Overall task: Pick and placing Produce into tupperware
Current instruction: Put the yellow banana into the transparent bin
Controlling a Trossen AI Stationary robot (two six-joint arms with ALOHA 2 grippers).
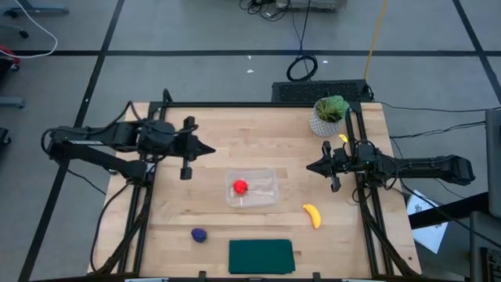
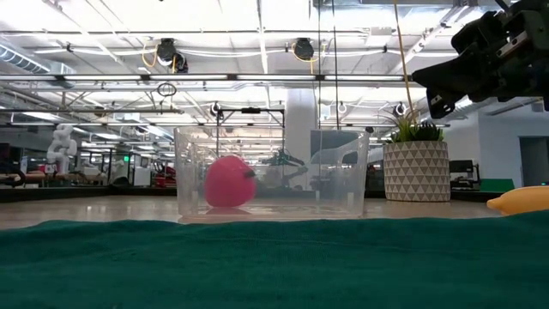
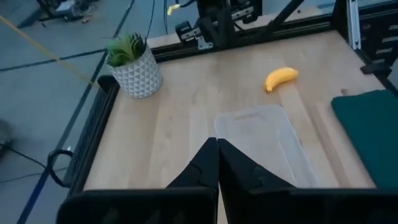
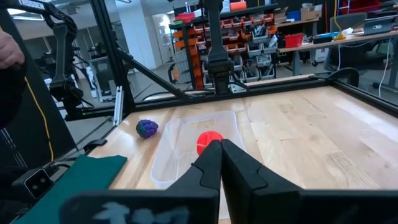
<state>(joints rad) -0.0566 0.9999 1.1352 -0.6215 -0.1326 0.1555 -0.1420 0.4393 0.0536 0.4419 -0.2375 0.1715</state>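
Note:
The clear tupperware [image 1: 252, 189] stands in the middle of the table, and the red round piece [image 1: 240, 186] rests on its floor. The yellow banana [image 1: 312, 215] lies on the wood to its right. The purple lump [image 1: 200, 234] lies near the front, left of the tub. My left gripper [image 1: 213, 149] hovers shut above the table, left of and beyond the tub, holding nothing; its fingertips [image 3: 217, 146] are together. My right gripper [image 1: 308, 167] hovers shut right of the tub, its tips [image 4: 219, 146] together and nothing in them.
A dark green mat [image 1: 261, 256] lies at the front edge. A potted plant [image 1: 329, 115] stands at the back right. Black frame rails run along the table's left and right sides. Bare wood lies between the tub and the mat.

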